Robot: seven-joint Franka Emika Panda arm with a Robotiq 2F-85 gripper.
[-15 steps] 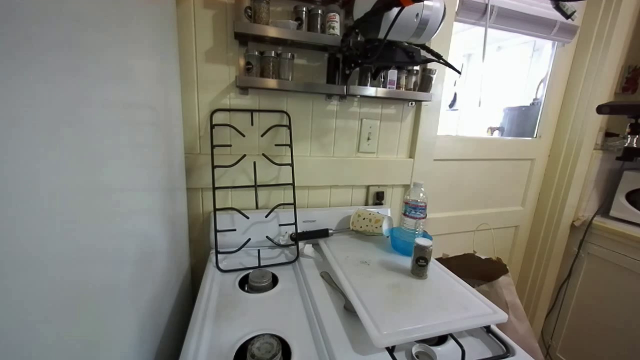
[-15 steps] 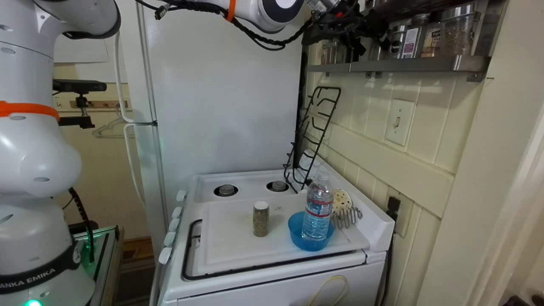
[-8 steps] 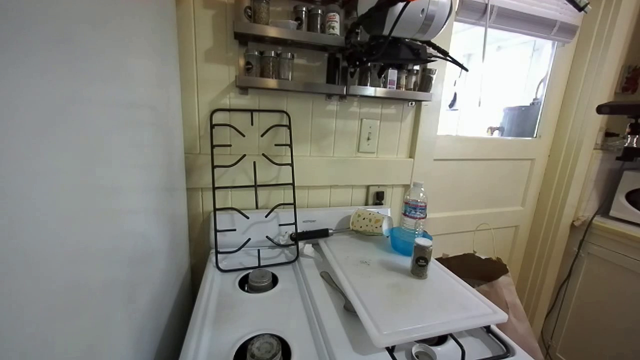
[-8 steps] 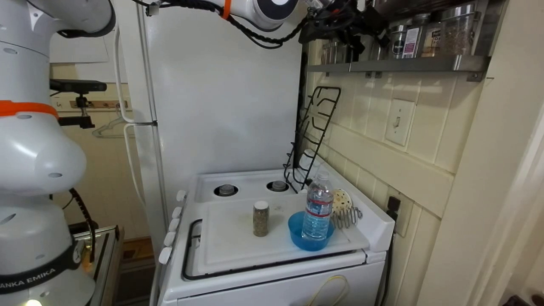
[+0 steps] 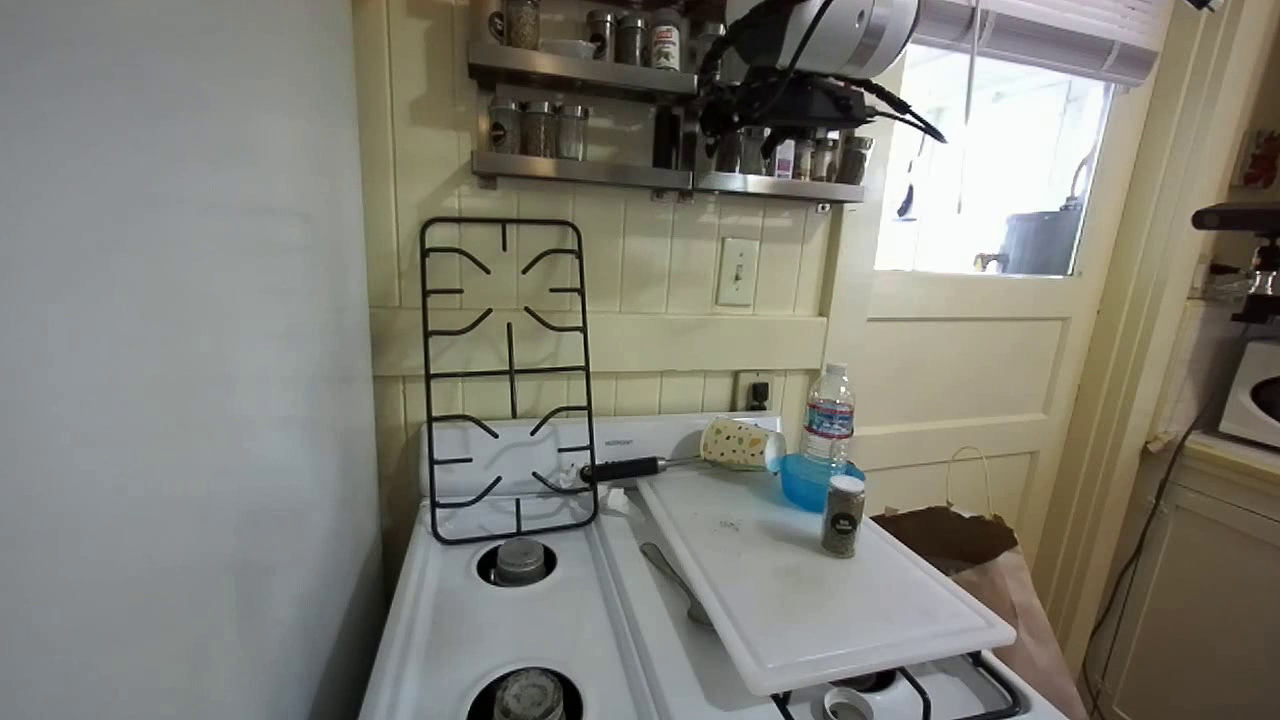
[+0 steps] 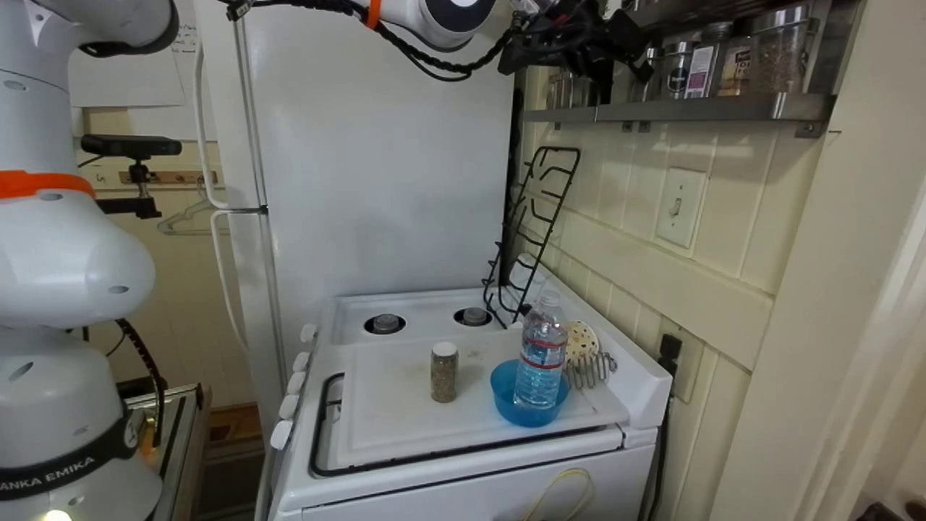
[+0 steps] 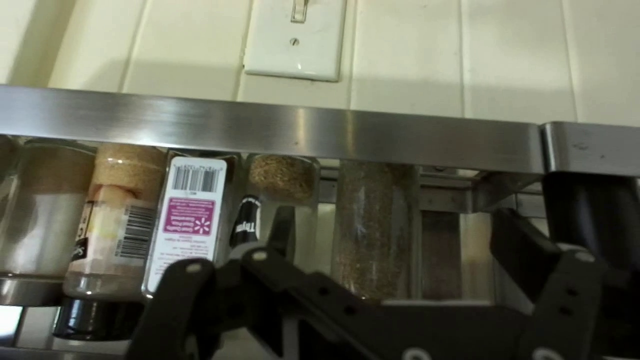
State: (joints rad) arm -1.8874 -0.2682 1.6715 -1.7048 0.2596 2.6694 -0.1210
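This is looking like a home kitchen: a gas stove [image 5: 575, 620] is standing beside a white refrigerator [image 6: 383, 159]. Above the stove, spice jars [image 7: 376, 225] are lining steel wall shelves [image 5: 580, 170].

In an exterior view: faces wall [image 5: 650, 345] over stove [image 5: 585, 620]. In an exterior view: faces fridge [image 6: 391, 181] across it. Shared: stove, lower shelf [image 5: 780, 187]. Wrist view: inverted, close on shelf jars [image 7: 377, 225].

visible just right of centre in the wrist view: a clear glass jar [image 7: 377, 215], packed with dull brownish-green dried seasoning [image 7: 367, 255]; stands upright but appears inverted here, running down from above the middle of the frame, hidden at both ends, blurred in its finer grain.
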